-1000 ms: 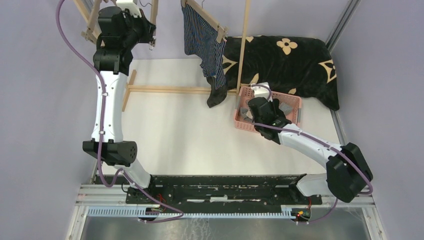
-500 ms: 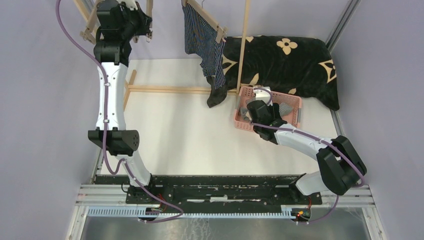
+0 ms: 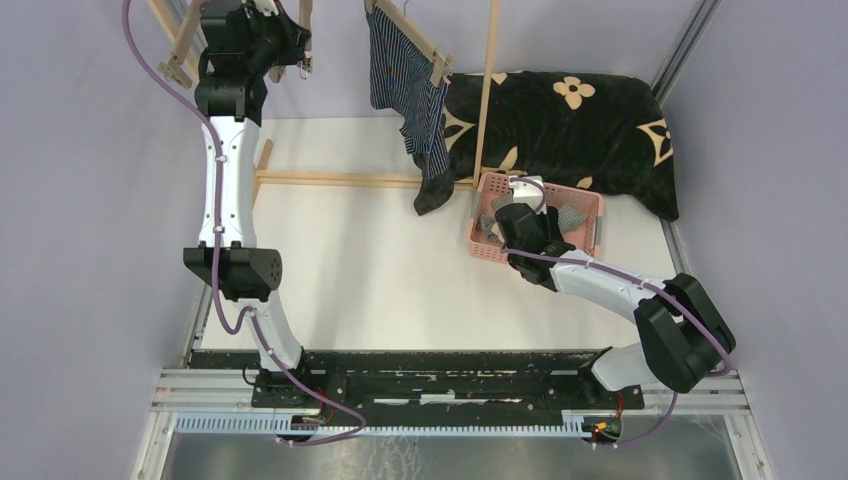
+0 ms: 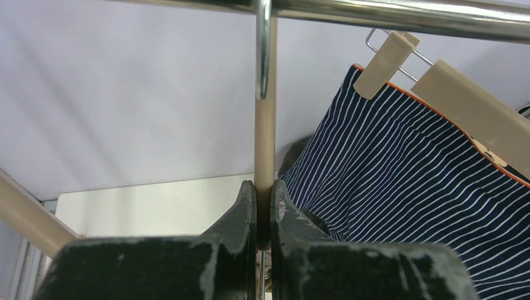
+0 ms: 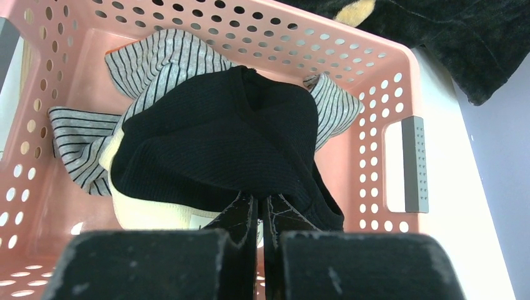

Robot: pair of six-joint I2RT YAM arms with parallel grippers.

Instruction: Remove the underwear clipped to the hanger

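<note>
Shorts: two binned, one left clipped

Inside the basket (image 5: 375,75) lie grey striped shorts (image 5: 150,62) and black shorts (image 5: 219,137); the right gripper (image 5: 259,209) hangs over them, jaws nearly together, grip unclear; navy shorts (image 3: 405,80) hang clipped up left of the basket; further left, the left gripper (image 4: 262,206) clamps a bare wooden hanger (image 4: 265,144); likely next: free the navy pair's clips (image 4: 384,65).

Navy white-striped boxers (image 4: 406,169); black boxers (image 5: 219,137); pink basket (image 5: 369,62); beige hanger (image 4: 265,144).
</note>
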